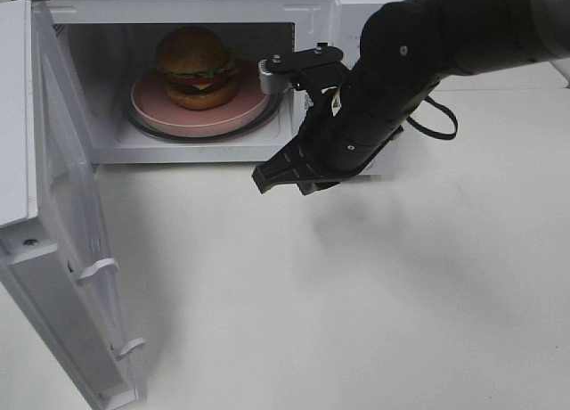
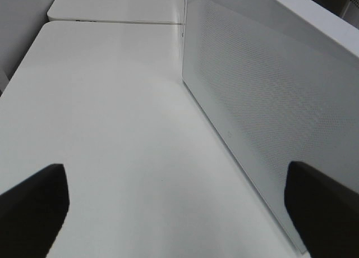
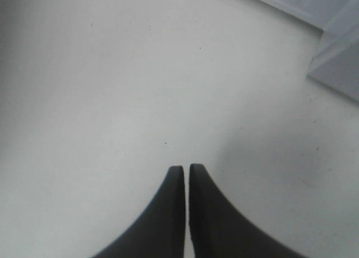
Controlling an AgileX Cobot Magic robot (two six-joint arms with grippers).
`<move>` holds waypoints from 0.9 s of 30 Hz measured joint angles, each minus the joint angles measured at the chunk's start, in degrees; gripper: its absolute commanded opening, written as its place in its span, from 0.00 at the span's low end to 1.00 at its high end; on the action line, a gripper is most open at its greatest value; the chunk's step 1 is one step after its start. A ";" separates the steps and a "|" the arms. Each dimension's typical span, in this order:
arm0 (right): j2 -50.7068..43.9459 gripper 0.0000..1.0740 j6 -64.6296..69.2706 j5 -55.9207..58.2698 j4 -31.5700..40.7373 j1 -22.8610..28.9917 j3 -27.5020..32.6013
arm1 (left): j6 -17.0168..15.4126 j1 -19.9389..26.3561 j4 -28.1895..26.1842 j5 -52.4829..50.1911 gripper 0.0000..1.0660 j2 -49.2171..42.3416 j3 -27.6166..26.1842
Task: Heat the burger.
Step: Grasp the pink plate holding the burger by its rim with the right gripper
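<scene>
Burger [image 1: 196, 67] is seen inside the microwave [image 1: 312, 18], seated on the pink plate [image 1: 147, 102], which is carried on the turntable [image 1: 156, 134]. Loading is judged done: the food is centred in the cavity, so that it can turn freely once the door [image 1: 53, 205] is shut. The door is swung wide open at the left, and closing it is judged to be the step left before heating can be started.

The right end effector [image 1: 265, 176] is held outside the cavity, just in front of its lower right corner, above the bench [image 1: 374, 303]. Its fingers are pressed together and nothing is gripped; such a closed tip is judged suited to pushing a door or a button. The burger lies beyond it, deeper in the cavity, up and to the left in the high view, well apart from the tips.

The left end effector [image 2: 175, 174] is spread wide and empty beside a perforated panel, judged to be the door's, perhaps so that the door can be pushed shut; contact cannot be told.
</scene>
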 measured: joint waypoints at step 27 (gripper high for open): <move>0.00 0.32 -60.39 7.05 -11.00 0.00 -7.96 | 0.00 0.00 0.00 0.00 0.94 0.00 0.00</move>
